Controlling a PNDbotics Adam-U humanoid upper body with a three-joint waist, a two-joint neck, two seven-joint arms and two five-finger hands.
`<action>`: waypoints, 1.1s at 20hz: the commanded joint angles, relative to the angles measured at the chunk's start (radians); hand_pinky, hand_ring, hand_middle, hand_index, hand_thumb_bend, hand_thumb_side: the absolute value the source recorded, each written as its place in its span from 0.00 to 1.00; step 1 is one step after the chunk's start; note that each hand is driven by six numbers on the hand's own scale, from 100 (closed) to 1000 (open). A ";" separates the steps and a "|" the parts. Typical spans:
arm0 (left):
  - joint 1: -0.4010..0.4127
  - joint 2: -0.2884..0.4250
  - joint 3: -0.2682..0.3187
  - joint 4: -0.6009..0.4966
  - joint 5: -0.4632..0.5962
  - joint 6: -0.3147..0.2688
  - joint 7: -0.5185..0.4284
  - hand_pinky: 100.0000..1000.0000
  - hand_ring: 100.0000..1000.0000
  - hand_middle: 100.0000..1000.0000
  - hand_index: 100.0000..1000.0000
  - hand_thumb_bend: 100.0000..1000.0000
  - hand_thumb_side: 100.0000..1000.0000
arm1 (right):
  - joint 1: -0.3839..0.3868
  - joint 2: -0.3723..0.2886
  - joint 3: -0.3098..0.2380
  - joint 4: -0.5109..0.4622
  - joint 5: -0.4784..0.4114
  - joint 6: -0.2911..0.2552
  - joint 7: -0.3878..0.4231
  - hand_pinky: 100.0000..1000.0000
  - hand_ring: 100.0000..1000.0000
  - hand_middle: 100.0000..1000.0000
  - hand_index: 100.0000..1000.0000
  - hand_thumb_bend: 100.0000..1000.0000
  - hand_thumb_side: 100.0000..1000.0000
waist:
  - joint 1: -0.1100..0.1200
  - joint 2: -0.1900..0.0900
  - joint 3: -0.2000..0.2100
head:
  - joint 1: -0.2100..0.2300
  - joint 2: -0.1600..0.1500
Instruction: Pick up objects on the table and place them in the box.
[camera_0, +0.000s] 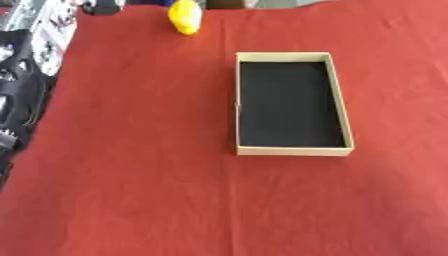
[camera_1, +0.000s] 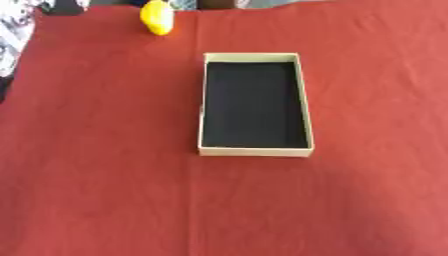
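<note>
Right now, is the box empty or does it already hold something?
Empty. The box shows only its bare black floor inside; the yellow object lies outside it, near the far edge of the red cloth.

Box (camera_0: 295, 150): pale tan walls, black inside. Yellow object (camera_0: 185, 17). Red cloth (camera_0: 131, 175), plain.
</note>
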 joint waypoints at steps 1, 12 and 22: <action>0.030 0.047 -0.060 -0.221 0.120 -0.040 -0.052 0.65 0.62 0.46 0.61 0.00 0.00 | -0.004 -0.013 -0.006 -0.012 0.005 -0.002 -0.006 0.95 0.95 0.77 0.85 0.00 0.68 | -0.004 -0.041 0.009 | -0.019 0.009; 0.117 -0.086 -0.250 -0.558 0.351 -0.096 -0.238 0.65 0.61 0.44 0.59 0.00 0.00 | 0.003 -0.005 -0.008 -0.024 0.010 0.001 -0.017 0.95 0.95 0.77 0.85 0.00 0.67 | -0.004 -0.064 0.030 | -0.043 0.021; 0.160 -0.236 -0.261 -0.400 0.362 -0.104 -0.248 0.66 0.62 0.42 0.57 0.00 0.09 | 0.006 0.009 -0.010 -0.031 0.005 0.008 -0.016 0.95 0.95 0.77 0.85 0.00 0.67 | -0.002 -0.056 0.014 | -0.040 0.015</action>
